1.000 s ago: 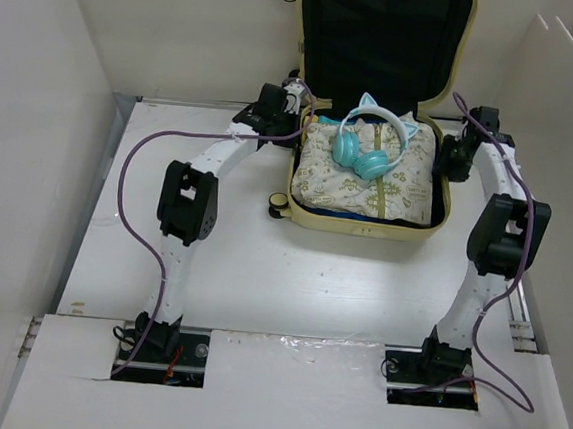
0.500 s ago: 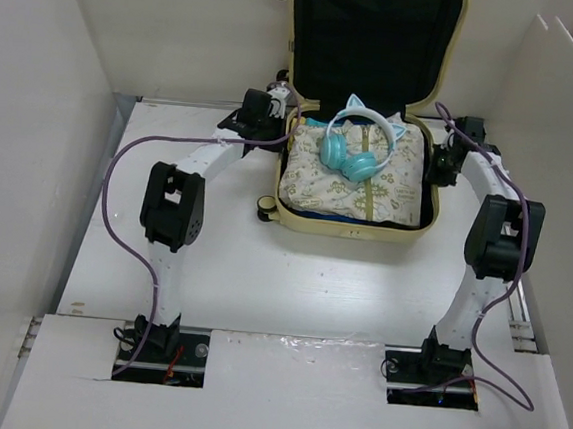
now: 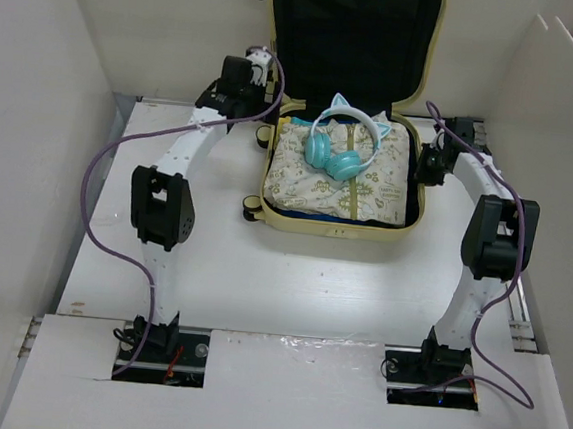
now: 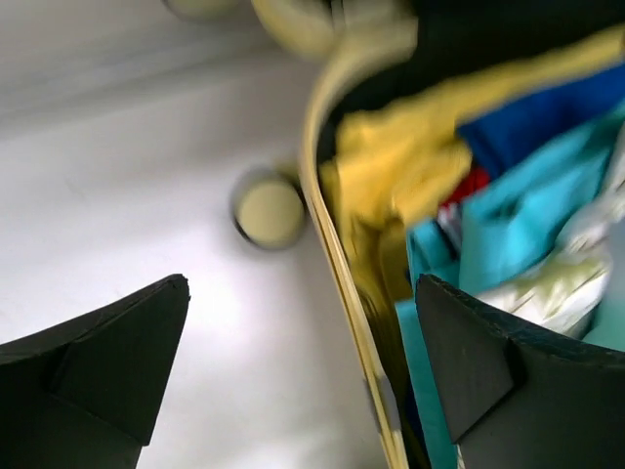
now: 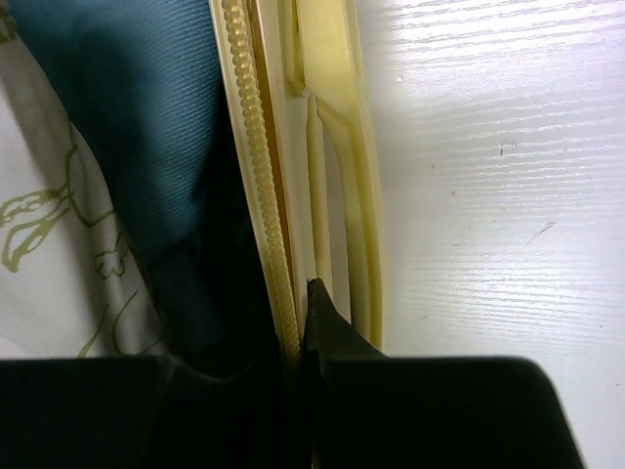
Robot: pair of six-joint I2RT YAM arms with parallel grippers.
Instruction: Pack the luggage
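While open, luggage [image 3: 331, 225] full of folded clothes [image 3: 298, 177]; teal headphones [image 3: 338, 155] on top.

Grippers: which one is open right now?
The left gripper: its fingers stand wide apart over the luggage at its left rim, gripping nothing. The right gripper is closed on the right rim.

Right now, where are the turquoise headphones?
In the top view, the headphones lie on the patterned cloth inside the open luggage, at the far middle of the table.
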